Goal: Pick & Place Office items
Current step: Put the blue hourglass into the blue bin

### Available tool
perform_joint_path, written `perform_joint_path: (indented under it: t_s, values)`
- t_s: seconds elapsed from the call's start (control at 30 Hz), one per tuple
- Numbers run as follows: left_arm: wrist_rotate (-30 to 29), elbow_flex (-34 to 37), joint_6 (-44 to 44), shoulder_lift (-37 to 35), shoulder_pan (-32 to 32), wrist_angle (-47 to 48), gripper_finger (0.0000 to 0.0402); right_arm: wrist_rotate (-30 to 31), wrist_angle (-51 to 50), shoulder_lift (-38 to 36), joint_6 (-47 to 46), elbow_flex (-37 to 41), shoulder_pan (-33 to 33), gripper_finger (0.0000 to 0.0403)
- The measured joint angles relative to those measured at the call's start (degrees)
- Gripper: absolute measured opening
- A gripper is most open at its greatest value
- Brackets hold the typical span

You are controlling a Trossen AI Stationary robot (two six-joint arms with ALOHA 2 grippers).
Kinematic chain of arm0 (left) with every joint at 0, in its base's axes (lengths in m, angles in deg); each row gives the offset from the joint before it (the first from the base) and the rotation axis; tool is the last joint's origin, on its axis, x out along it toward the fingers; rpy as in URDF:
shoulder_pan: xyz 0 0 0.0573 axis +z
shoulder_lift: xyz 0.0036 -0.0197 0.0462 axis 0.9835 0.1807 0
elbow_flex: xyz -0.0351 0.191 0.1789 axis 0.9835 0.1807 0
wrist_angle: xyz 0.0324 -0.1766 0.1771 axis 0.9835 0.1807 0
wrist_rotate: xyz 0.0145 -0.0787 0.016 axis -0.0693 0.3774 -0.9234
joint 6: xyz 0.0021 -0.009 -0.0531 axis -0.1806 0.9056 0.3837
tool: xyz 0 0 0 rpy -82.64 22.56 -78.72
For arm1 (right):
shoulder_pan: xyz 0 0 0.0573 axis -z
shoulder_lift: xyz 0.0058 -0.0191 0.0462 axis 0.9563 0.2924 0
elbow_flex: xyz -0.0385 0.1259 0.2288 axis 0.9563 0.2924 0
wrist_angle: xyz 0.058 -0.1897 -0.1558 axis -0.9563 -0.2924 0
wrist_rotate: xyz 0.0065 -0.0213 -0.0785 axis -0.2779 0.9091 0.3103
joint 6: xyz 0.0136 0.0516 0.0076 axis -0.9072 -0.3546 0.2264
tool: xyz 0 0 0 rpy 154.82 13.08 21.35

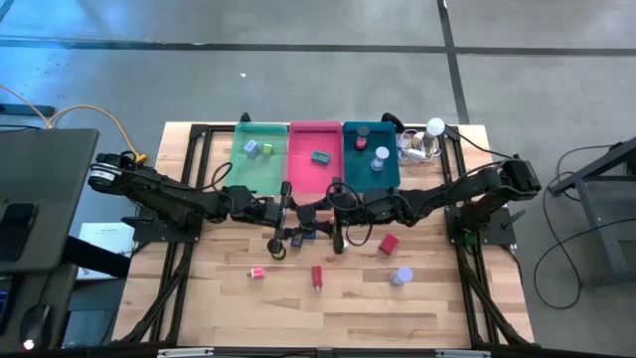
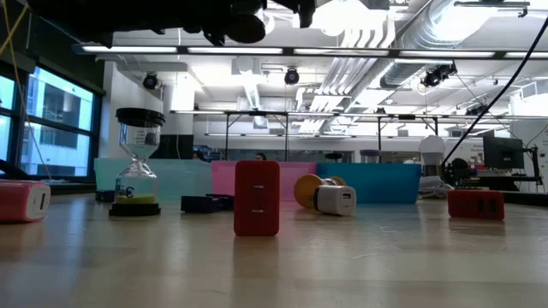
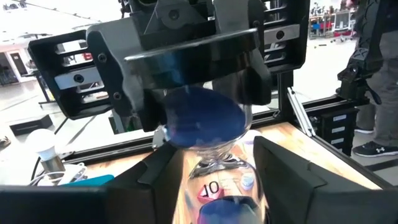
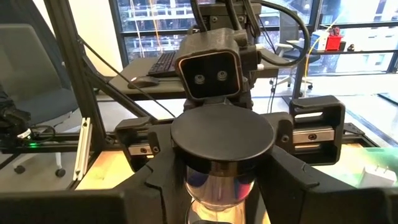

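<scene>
Arms from both sides meet over the middle of the wooden table [image 1: 328, 308], just in front of the pink plastic tray [image 1: 303, 171]. Between them, held off the boards, is a glass hourglass with blue sand and black caps [image 3: 208, 121]. The right gripper [image 4: 222, 183] is clenched on its upper bulb, one finger pressed to each side. The left gripper [image 3: 217, 186] stands released around the lower bulb, and from where I look there is a gap on both sides between its fingers [image 3: 158, 180] and the glass.

Down on the table, a second hourglass with yellowish sand [image 2: 137, 162] stands upright to the left. A red rectangular block [image 2: 257, 197] stands on end nearer the front edge. Another red block [image 1: 389, 243] and a lavender cylinder [image 1: 401, 275] lie off to the right, apart from each other. The green tray [image 1: 260, 171] and the teal tray [image 1: 360, 171] sit either side of the pink one, and each tray has small items in it.
</scene>
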Motion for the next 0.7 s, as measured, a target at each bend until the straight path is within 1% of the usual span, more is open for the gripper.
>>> perform_joint_path:
  t_s: [0.2, 0.3, 0.4, 0.47, 0.6, 0.7]
  values:
    - [-0.5, 0.0, -0.3, 0.0, -0.3, 0.9, 0.0256, -0.5, -0.5, 0.0, -0.1, 0.0, -0.1, 0.0155]
    - [-2.6, 0.0, -0.5, 0.0, -0.5, 0.9, 0.0281, -0.3, -1.5, 0.0, -0.7, 0.0, -0.2, 0.0156]
    - [-5.1, 0.0, 0.6, 0.0, -0.6, 1.6, 0.0288, 0.6, -2.5, -0.3, -0.9, 0.0, -1.1, 0.0156]
    - [-5.1, 0.0, 0.7, -0.2, -0.6, 3.1, 0.0288, 1.3, -4.5, -0.9, -0.7, 0.0, -2.0, 0.0155]
    - [-5.4, 0.0, 0.8, -1.3, -0.6, 6.0, 0.0289, 5.5, -10.2, -3.5, -1.0, 0.0, -4.1, 0.0156]
    - [-6.8, 0.0, 0.7, -2.6, -0.4, 7.4, 0.0289, 6.0, -13.3, -6.0, -2.3, 0.0, -5.4, 0.0157]
